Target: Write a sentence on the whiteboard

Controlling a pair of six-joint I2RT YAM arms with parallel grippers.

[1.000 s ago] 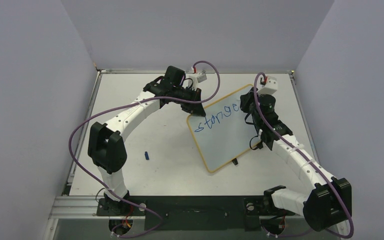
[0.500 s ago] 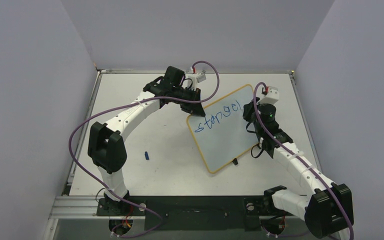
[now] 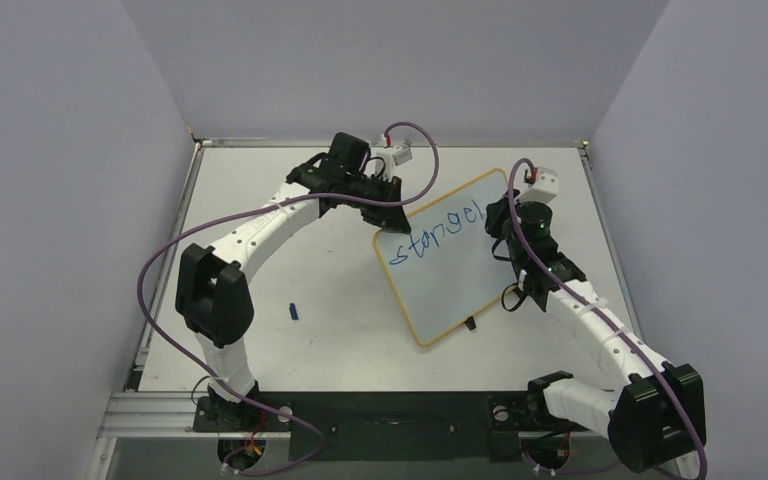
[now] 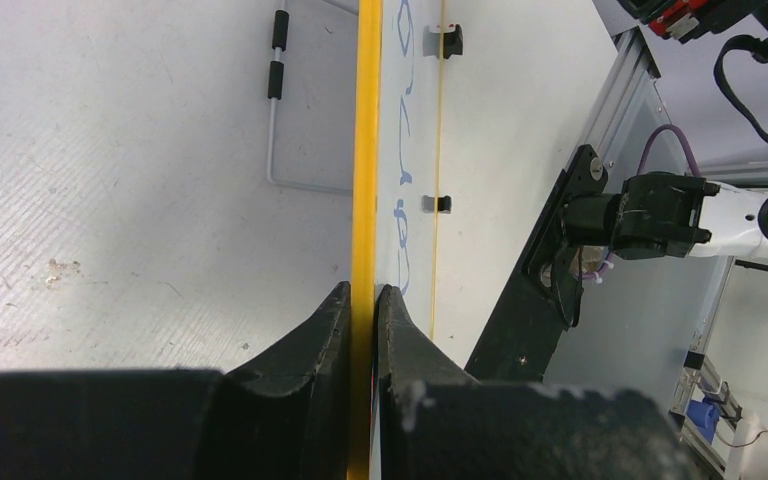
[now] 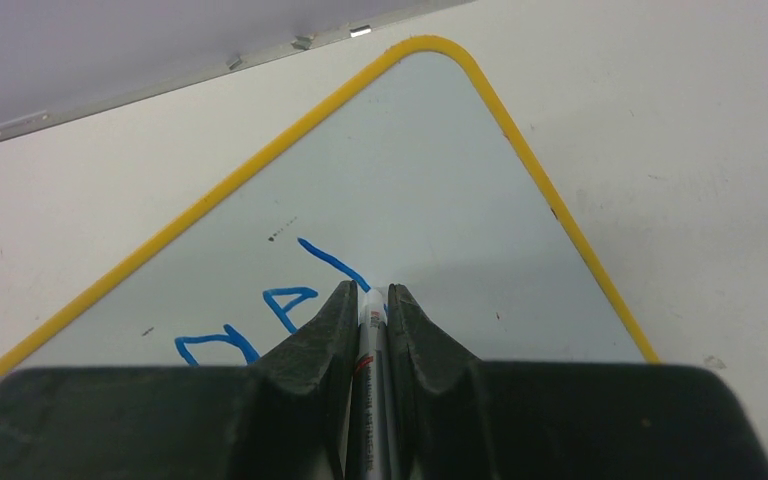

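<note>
**Top external view.** The whiteboard [image 3: 450,285] stood propped on the worktop [image 3: 290,250], right of centre and between the two arms. The sentence [image 3: 436,234] so far was one blue line reading roughly "stangel". Its long axis ran along the board's far edge from 8 o'clock up toward 2 o'clock. The left hand [image 3: 388,203] sat at the board's 10 o'clock corner. The right hand [image 3: 501,214] sat at the line's 2 o'clock end and was plainly the nearer to the writing. The blank board lay toward 7 o'clock from that hand, so I judged the next word would start there. A small blue cap [image 3: 293,311] lay well apart at 9 o'clock. No container showed.

**Left wrist view.** The left hand [image 4: 363,296] was clamped shut on the whiteboard's [image 4: 366,150] yellow frame, seen edge-on and running straight away at 12 o'clock. Two black feet [image 4: 450,40] showed on its right face.

**Right wrist view.** The right hand [image 5: 371,296] was closed around a marker [image 5: 368,385], which pointed to 12 o'clock at the whiteboard [image 5: 420,170]. Its tip sat at the end of the last blue stroke of the sentence [image 5: 332,262]. Whether it touched the board I could not tell.
</note>
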